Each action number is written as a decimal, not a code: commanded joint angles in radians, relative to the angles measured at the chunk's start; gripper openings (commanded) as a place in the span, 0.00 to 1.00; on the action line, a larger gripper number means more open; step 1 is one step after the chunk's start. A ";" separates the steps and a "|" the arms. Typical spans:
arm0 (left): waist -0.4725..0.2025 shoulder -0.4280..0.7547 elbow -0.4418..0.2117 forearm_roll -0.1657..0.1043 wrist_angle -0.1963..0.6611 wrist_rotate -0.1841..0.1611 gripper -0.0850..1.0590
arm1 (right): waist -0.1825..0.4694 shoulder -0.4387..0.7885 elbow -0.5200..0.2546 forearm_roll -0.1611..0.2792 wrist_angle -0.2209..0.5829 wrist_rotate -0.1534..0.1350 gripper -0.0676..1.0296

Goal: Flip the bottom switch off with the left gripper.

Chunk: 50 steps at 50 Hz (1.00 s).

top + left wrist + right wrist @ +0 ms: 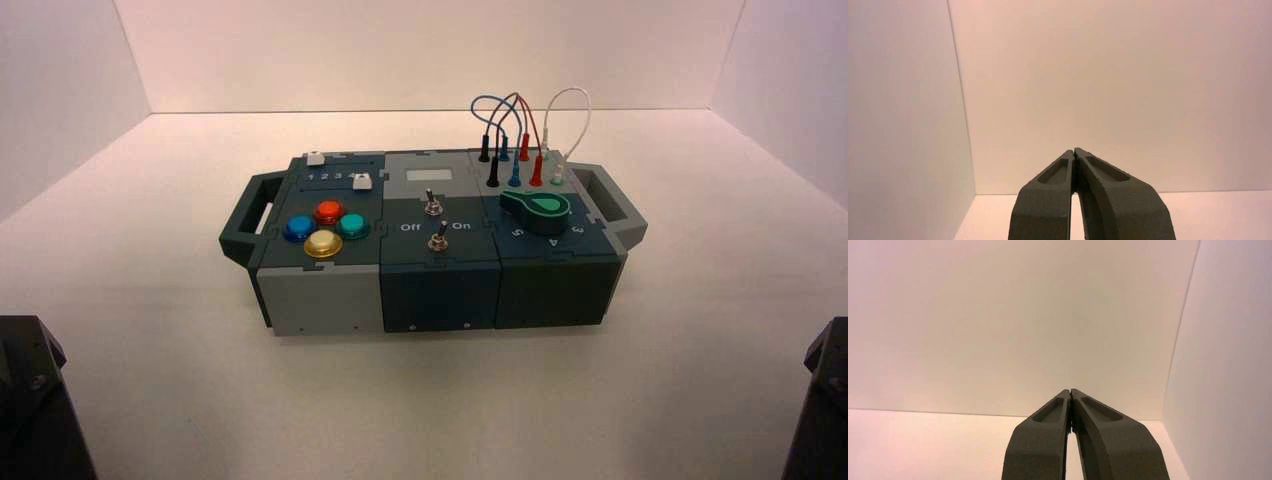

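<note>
Likely failure: the left gripper comes in too far toward 12 o'clock and clips the unlettered toggle, since it sits just beyond the bottom switch at the front-middle of the box; a low pass from 8 o'clock could also snag the yellow button. Left gripper is closed, empty, pointing at the back wall, well apart from the box; right gripper idles at the right side, tips together.

the bottom switch, a tiny silver toggle lever on a hex-nut base, sits at the box's front middle.
</note>
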 commanded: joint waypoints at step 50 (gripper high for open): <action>-0.514 0.262 -0.212 -0.038 0.486 -0.038 0.05 | 0.198 0.202 -0.106 0.163 0.502 0.023 0.04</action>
